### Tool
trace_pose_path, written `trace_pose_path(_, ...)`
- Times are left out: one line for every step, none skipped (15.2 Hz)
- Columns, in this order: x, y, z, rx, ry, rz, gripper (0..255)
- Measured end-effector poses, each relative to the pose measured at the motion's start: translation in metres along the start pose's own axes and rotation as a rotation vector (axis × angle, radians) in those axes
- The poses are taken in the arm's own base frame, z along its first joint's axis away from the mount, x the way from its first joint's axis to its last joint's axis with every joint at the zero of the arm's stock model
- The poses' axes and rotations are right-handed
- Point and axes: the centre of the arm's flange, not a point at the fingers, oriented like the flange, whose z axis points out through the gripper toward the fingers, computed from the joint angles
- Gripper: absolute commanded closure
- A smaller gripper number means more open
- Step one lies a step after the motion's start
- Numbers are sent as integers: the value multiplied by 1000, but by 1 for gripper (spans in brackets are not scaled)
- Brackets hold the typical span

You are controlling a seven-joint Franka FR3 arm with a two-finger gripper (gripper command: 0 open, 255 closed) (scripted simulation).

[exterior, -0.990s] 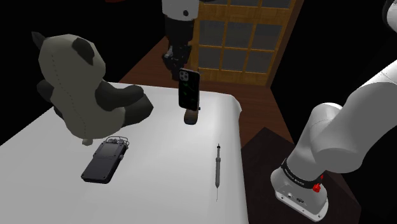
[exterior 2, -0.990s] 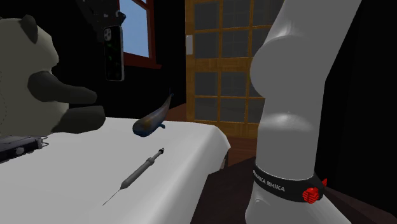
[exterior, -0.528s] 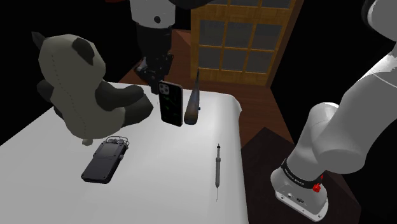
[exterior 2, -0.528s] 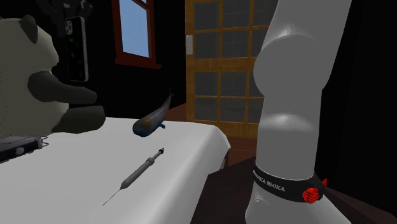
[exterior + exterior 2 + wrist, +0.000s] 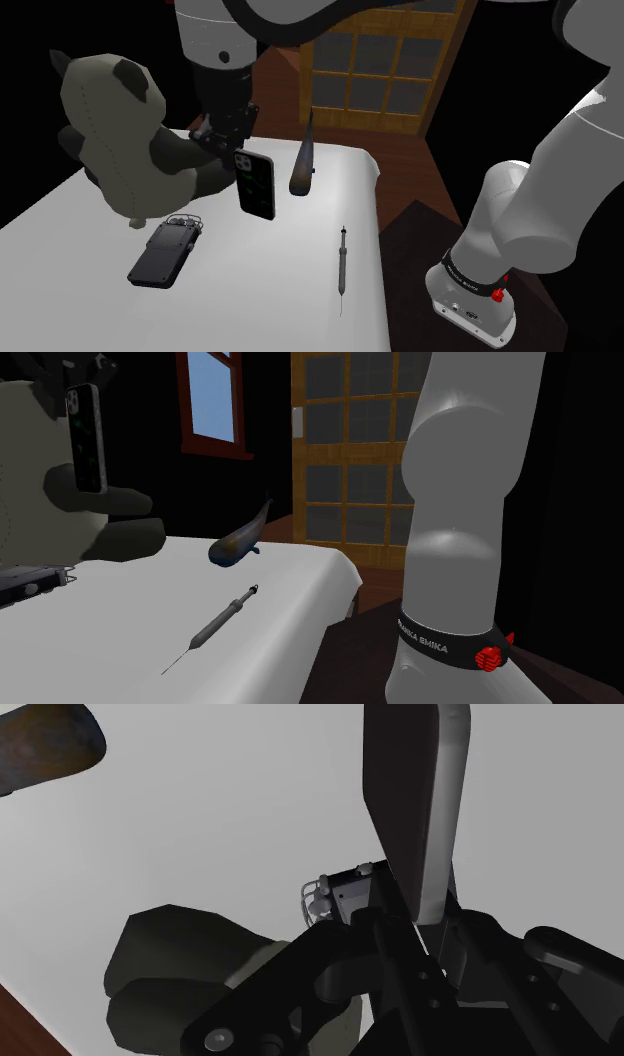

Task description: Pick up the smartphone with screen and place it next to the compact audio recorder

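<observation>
White tabletop [image 5: 280, 295], dim room, lattice door and a window behind.

Item 1, claw. My claw [image 5: 236, 145] is closed on the phone [image 5: 256, 184], fingers clasping its upper end. The wrist view confirms the grip: the phone [image 5: 410, 804] stands out from between my fingers.

Item 2, location. The phone hangs in the air, clear of the table. It is beyond the recorder [image 5: 166, 252] and higher than it, on the recorder's side that faces the dark fish-shaped figure [image 5: 302, 163]. The recorder lies flat on the table, just beside the plush panda [image 5: 115, 125]. In the wrist view the recorder's [image 5: 342, 896] end shows past the phone's edge.

Item 3, attitude. The phone's long axis is close to upright, leaning slightly. Its lens end is uppermost at my fingers and its free end points down at the table.

Item 4, step. I judge this to be the carry: pickup is done, placing is not yet done.

Item 5, next move. It calls for bringing the phone nearer the recorder and lowering it onto the bare table on the recorder's side toward the thin probe [image 5: 342, 265]. An upright release would likely let the phone topple, so it should go down low, or be tipped toward flat, before I let go.
</observation>
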Motion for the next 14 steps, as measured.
trace_pose_path(-1,1,6,0,0,0,255)
trace_pose_path(0,1,12,0,0,0,255)
trace_pose_path(-1,1,17,0,0,0,255)
trace_pose_path(-1,1,22,0,0,0,255)
trace_pose_path(-2,1,27,0,0,0,255)
trace_pose_path(-2,2,32,0,0,0,255)
trace_pose_path(-3,2,38,0,0,1,255)
trace_pose_path(-3,3,42,0,0,0,255)
trace_pose_path(-4,3,48,0,0,1,255)
trace_pose_path(-4,3,53,0,0,0,255)
trace_pose_path(-4,2,59,0,0,0,255)
trace_pose_path(-6,3,64,0,0,0,255)
trace_pose_path(-7,4,70,0,0,0,255)
trace_pose_path(-6,5,75,0,0,0,255)
